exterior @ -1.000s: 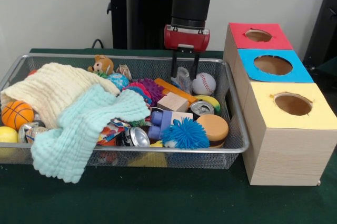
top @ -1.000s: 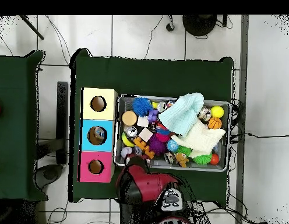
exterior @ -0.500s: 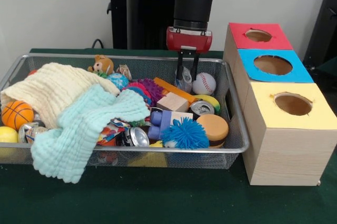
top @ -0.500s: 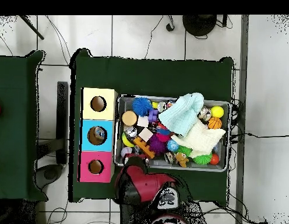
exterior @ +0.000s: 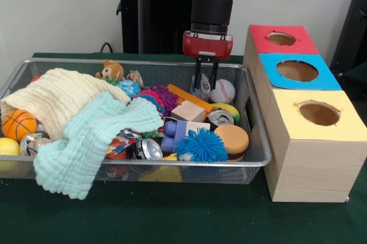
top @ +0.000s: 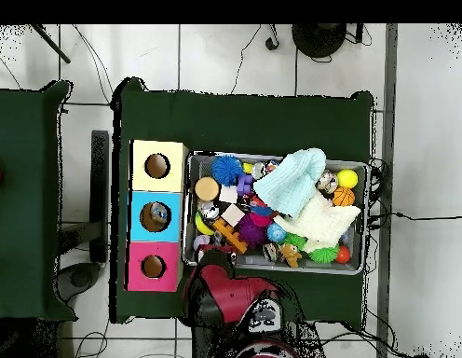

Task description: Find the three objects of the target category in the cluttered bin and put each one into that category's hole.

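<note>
In the front view, just right of the gripper (exterior: pixel 206 86), its fingers slightly apart, lies the baseball (exterior: pixel 222 91).

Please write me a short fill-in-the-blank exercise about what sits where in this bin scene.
1. The box nearest the camera in the front view has a ____ top.
2. The pale green cloth hangs over the ____ rim of the wire bin.
3. The gripper hangs just beside the ____ with red stitching.
4. The middle box's top is ____.

Missing words: yellow; front; baseball; blue
</note>
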`<action>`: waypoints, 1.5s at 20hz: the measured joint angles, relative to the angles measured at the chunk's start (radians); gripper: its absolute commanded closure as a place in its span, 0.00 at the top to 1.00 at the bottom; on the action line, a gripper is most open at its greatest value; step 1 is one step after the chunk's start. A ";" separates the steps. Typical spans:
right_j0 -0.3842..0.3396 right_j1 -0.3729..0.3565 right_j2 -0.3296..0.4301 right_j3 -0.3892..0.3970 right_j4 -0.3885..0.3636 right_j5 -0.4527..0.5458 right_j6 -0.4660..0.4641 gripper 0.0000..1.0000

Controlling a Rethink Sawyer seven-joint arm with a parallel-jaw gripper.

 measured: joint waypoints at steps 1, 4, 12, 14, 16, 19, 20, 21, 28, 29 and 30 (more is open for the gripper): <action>0.002 -0.010 0.000 0.003 0.000 0.000 0.000 0.00; 0.002 -0.032 0.000 0.008 0.002 0.007 0.000 0.00; 0.004 -0.142 0.002 0.013 0.034 0.089 0.000 0.00; 0.009 -0.167 0.002 0.013 0.049 0.113 0.000 0.00; 0.018 -0.194 0.002 0.013 0.066 0.138 0.000 0.00; 0.034 -0.224 0.002 0.013 0.087 0.164 0.000 0.00; 0.039 -0.233 0.003 0.013 0.093 0.172 0.000 0.00; 0.042 -0.241 0.004 0.013 0.099 0.180 0.000 0.00; 0.046 -0.291 0.030 0.017 0.147 0.220 0.000 0.00; 0.052 -0.304 0.037 0.021 0.163 0.226 0.000 0.00; 0.055 -0.307 0.037 0.022 0.168 0.226 0.000 0.00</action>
